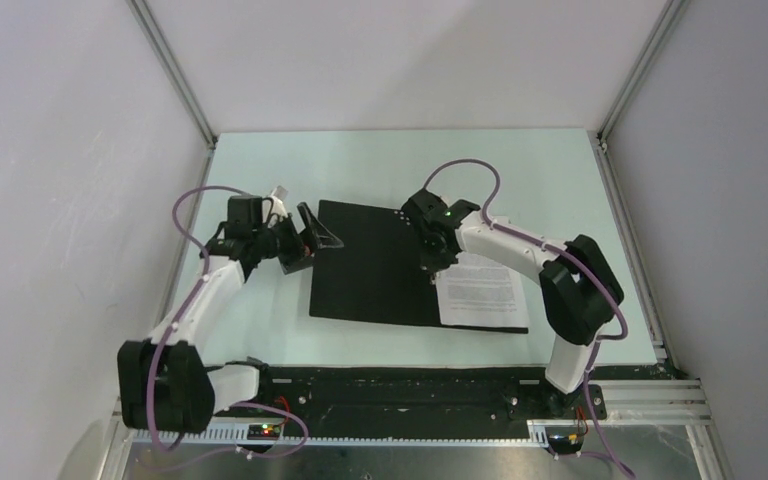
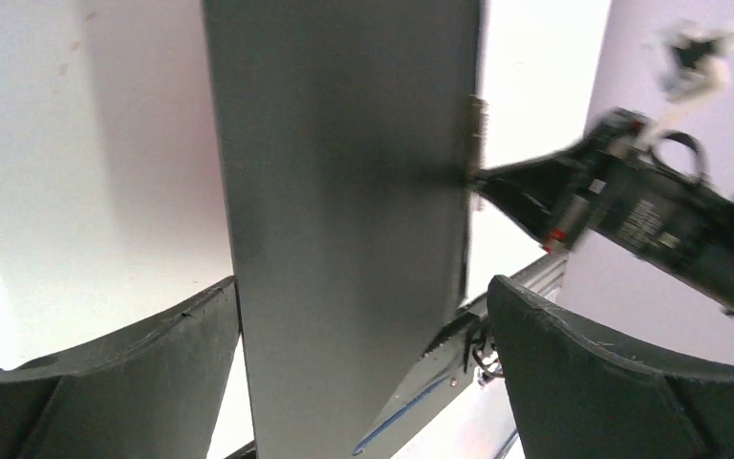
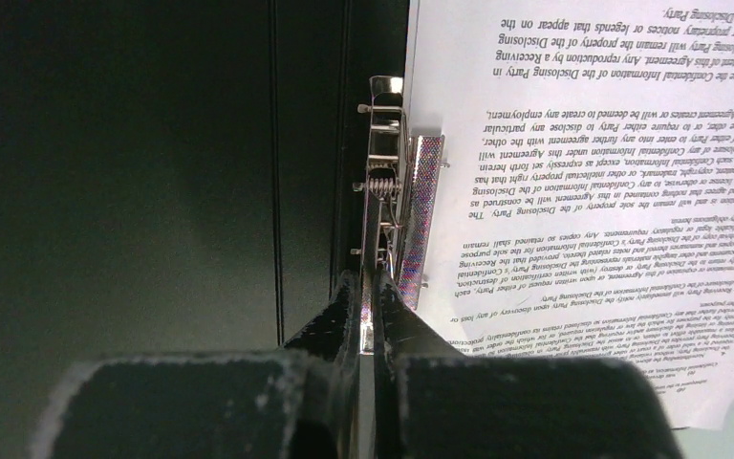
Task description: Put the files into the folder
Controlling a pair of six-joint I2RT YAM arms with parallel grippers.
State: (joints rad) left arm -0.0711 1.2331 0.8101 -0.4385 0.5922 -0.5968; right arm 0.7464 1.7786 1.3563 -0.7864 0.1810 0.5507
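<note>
The folder (image 1: pixel 380 265) lies open on the table, black inside facing up. The files (image 1: pixel 480 290), white sheets of dense text, rest on its right half, partly under the right arm. My right gripper (image 1: pixel 432 262) is at the folder's spine. In the right wrist view, the right gripper (image 3: pixel 375 296) is shut on the raised metal clip (image 3: pixel 382 182), with the files (image 3: pixel 593 143) just to its right. My left gripper (image 1: pixel 312 236) stands open at the folder's left edge. In the left wrist view, the left gripper (image 2: pixel 363 325) frames the dark folder panel (image 2: pixel 344 191) between wide-apart fingers.
The pale green table (image 1: pixel 260 330) is boxed in by white walls with aluminium corner posts (image 1: pixel 175 75). A black rail (image 1: pixel 410 385) with both arm bases runs along the near edge. Purple cables loop over each arm.
</note>
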